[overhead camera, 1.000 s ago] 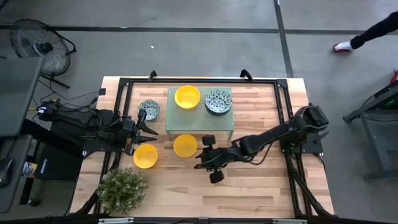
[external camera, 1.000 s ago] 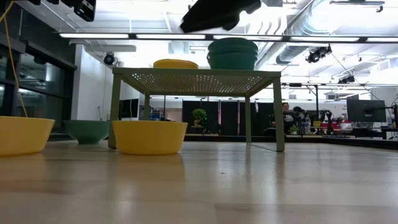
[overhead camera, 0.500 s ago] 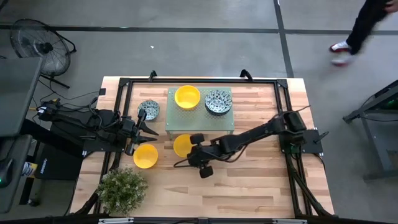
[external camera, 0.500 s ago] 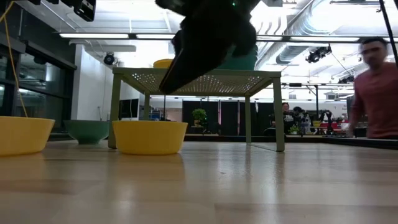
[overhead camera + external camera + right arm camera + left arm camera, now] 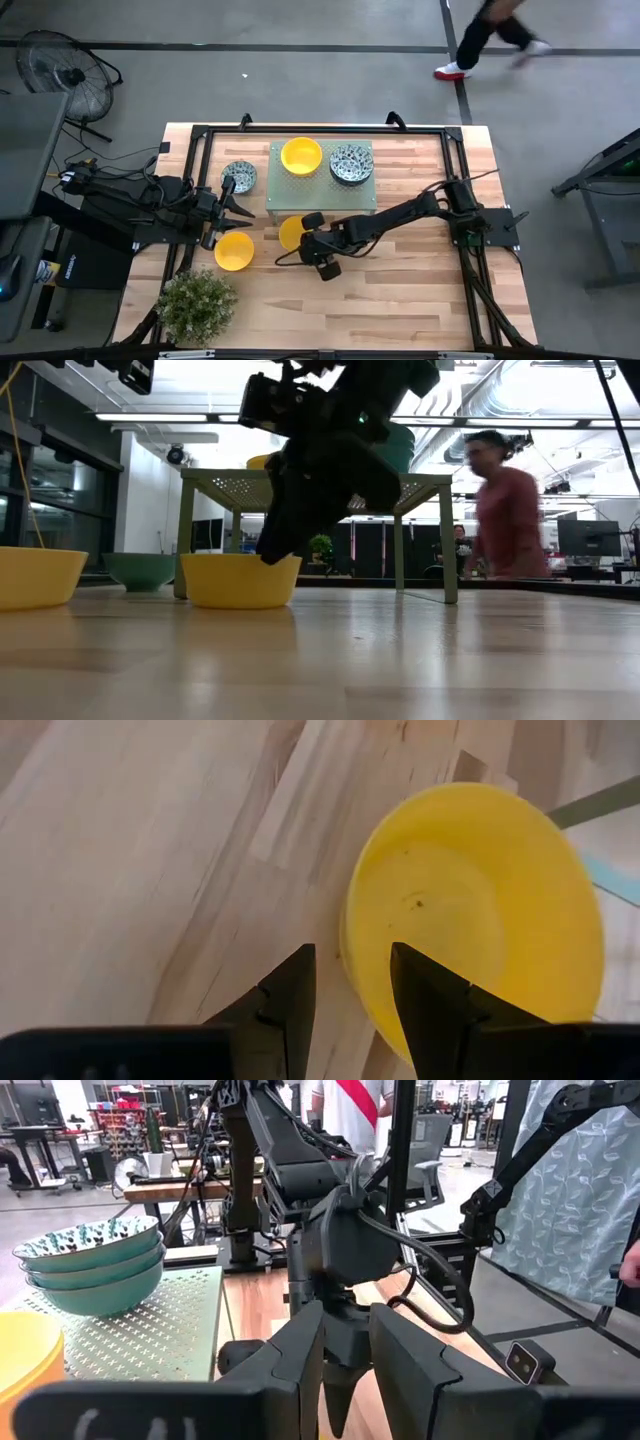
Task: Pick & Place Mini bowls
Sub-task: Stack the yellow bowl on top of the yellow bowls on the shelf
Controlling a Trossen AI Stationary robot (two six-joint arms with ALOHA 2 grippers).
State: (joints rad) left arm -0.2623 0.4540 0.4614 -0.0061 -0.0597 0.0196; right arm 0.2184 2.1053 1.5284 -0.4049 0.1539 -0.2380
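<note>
Since the earlier frame the right arm has swung further toward the worktop's middle; its right end effector (image 5: pixel 302 236) now sits at the rim of a plain bright yellow round bowl (image 5: pixel 293 232), where before it was short of it. Right wrist view: the two dark fingers (image 5: pixel 288 988) are slightly apart, straddling the near wall of that yellow bowl (image 5: pixel 470 915), one finger outside over bare wood, the other over the inside. Contact with the rim cannot be told. Nothing is gripped.

Left end effector (image 5: pixel 240 203): open, fingers spread, holding nothing, unchanged in place.
- a second plain yellow bowl (image 5: pixel 233 250) lies just beside it on the worktop
- a white bowl with blue-green pattern (image 5: pixel 238 176) lies near it on the other side

Beyond the right end effector stands the pale green perforated metal stand (image 5: pixel 361 199), its edge close to the targeted bowl. On it are another yellow bowl (image 5: pixel 301 155) and a stack of patterned bowls (image 5: pixel 351 163).

Open wooden worktop (image 5: pixel 410 290) lies in front of the right end effector. A leafy potted plant (image 5: pixel 196 303) occupies the corner in front of the left arm.
</note>
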